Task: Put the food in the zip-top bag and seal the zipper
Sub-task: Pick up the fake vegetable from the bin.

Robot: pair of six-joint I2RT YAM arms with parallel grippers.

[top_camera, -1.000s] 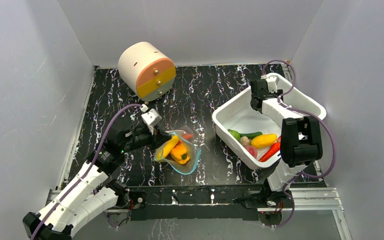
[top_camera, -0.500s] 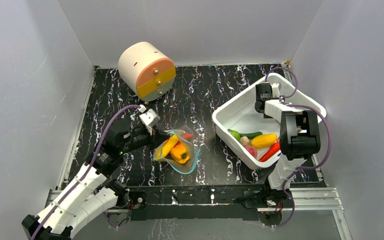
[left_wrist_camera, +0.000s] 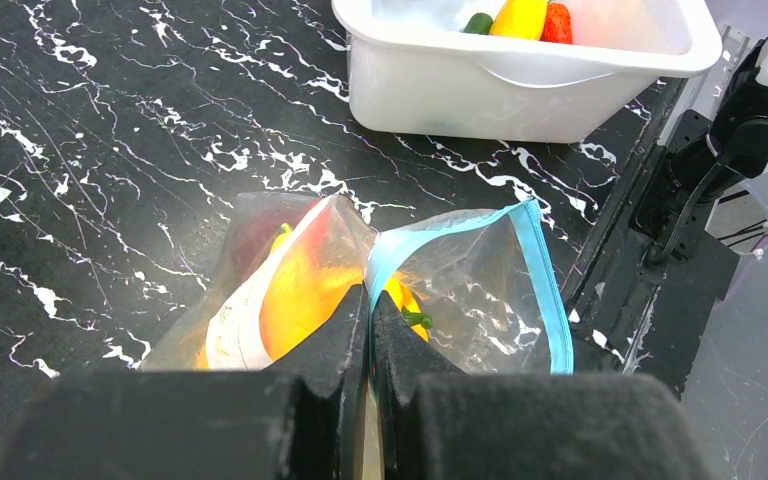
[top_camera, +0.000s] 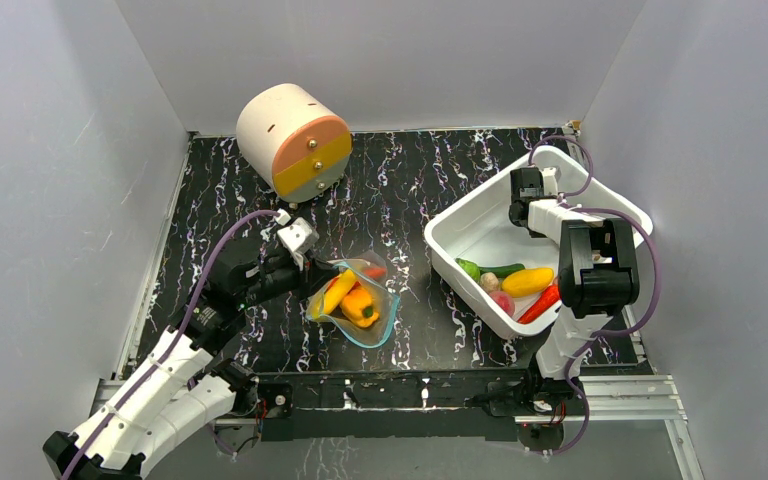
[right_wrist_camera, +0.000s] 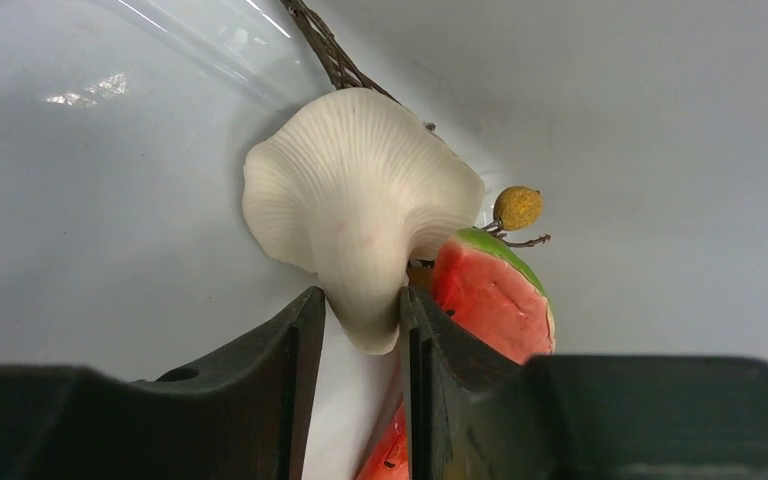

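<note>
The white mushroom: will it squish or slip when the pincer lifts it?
Probably no squish: the mushroom shows no dent where the right pincer squeezes its stem. It looks like smooth plastic, so it might slip or swivel, held only by that narrow stem. Its flat cap seems unlikely to roll.

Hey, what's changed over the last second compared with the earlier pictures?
The right end effector lowered a little inside the white tub, then held still; it is now shut on the white mushroom. The left end effector stayed clamped on the zip-top bag, which has not moved.
</note>
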